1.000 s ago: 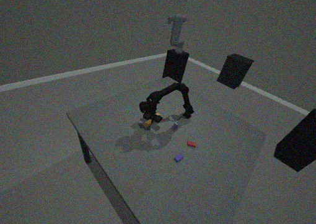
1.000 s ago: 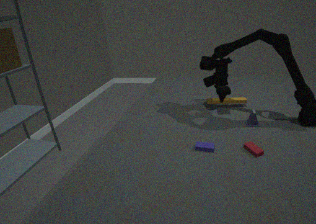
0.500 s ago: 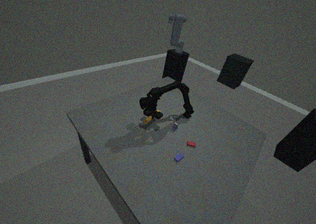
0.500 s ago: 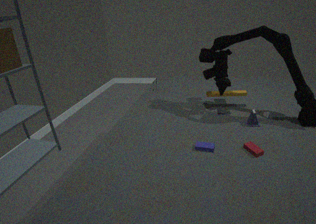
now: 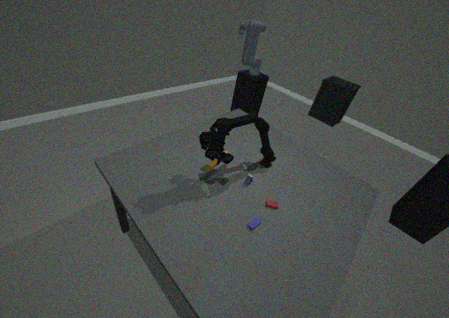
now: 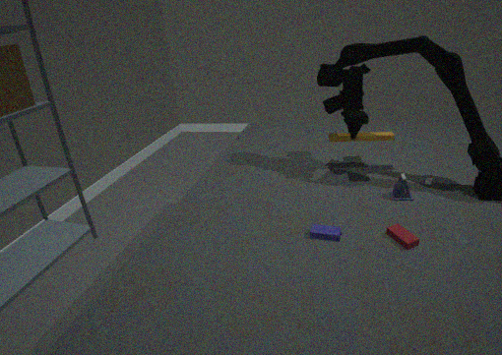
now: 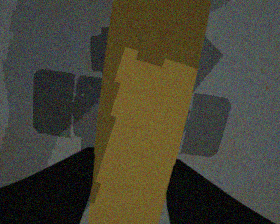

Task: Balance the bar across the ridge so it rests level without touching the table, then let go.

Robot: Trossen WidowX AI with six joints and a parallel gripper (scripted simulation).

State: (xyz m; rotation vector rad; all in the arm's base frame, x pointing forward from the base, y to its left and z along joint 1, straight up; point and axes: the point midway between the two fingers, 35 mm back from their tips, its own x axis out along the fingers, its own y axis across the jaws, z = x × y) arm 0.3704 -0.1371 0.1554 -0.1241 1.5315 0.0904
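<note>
My gripper (image 6: 353, 137) (image 7: 132, 162) is shut on the yellow bar (image 6: 379, 137) (image 7: 145, 110) (image 5: 212, 164) and holds it above the table, roughly level in the exterior view. In the wrist view the bar runs lengthwise between the two black fingers. The ridge, a small dark wedge with a pale top (image 6: 402, 191) (image 5: 248, 180), stands on the table to the right of the bar and lower in the exterior view. The bar does not touch it. The fingertips are too dark and small to make out in the top view.
A red block (image 5: 272, 204) (image 6: 403, 236) and a blue block (image 5: 254, 223) (image 6: 325, 232) lie on the table (image 5: 282, 262), on the ridge's side away from the bar. A shelf rack (image 6: 60, 137) stands beyond the table at the left. Dark boxes hang in the top view.
</note>
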